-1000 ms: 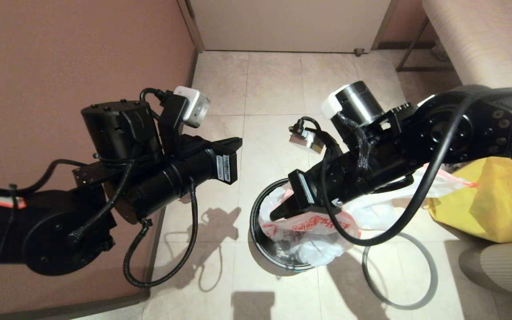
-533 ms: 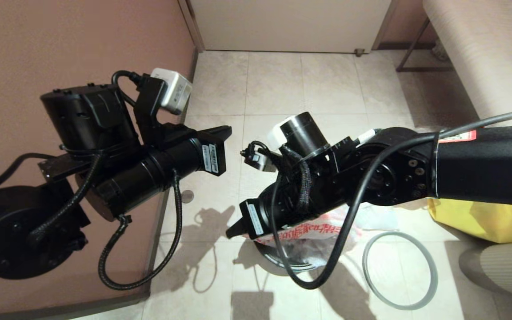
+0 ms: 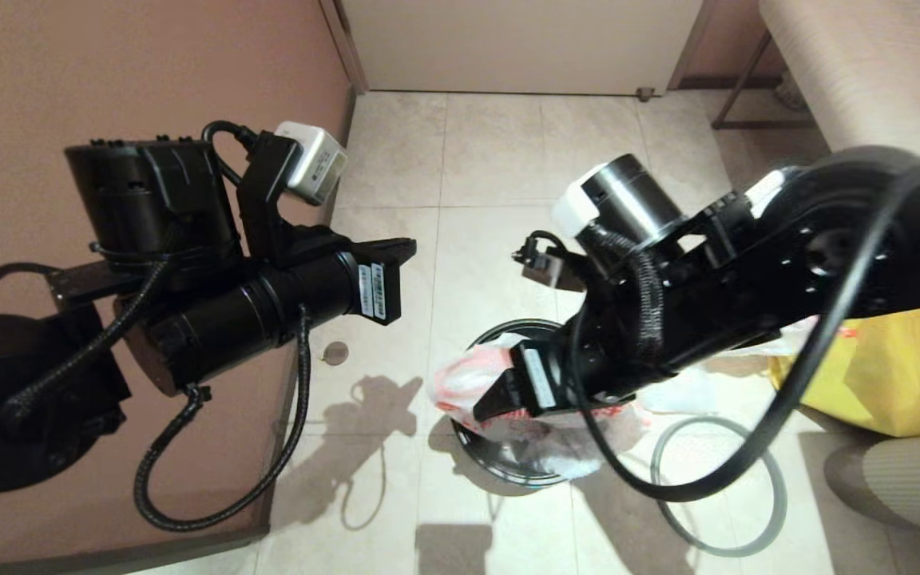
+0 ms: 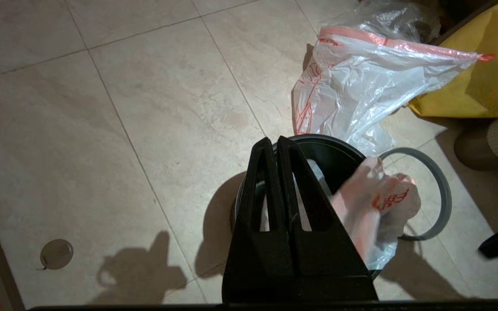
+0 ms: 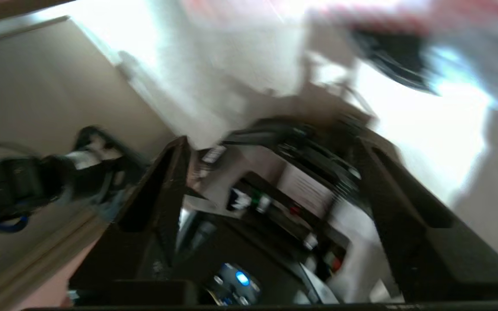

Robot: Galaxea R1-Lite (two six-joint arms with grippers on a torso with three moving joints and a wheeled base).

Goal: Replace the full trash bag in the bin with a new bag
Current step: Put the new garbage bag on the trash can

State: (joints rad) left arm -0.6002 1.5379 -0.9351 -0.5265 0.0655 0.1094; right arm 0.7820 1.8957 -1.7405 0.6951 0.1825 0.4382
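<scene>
Right pincer (image 3: 485, 409) is low over the small round black plastic bin (image 3: 508, 467) on the tiled floor, fingers spread wide, gripping nothing visible. Translucent white thin plastic bag with red print (image 3: 468, 379) is bunched in the bin mouth, draping over the rim. Left pincer (image 4: 276, 144) is clamped shut and empty, hovering beside the wall. Separate grey ring rim (image 3: 755, 543) lies on the floor just beside the bin.

The right gripper (image 3: 485, 409), shut above and beyond the bin's left rim a second ago, now stands spread-fingered at its near-left rim, bag plastic (image 3: 460, 379) bunched over that edge.
</scene>
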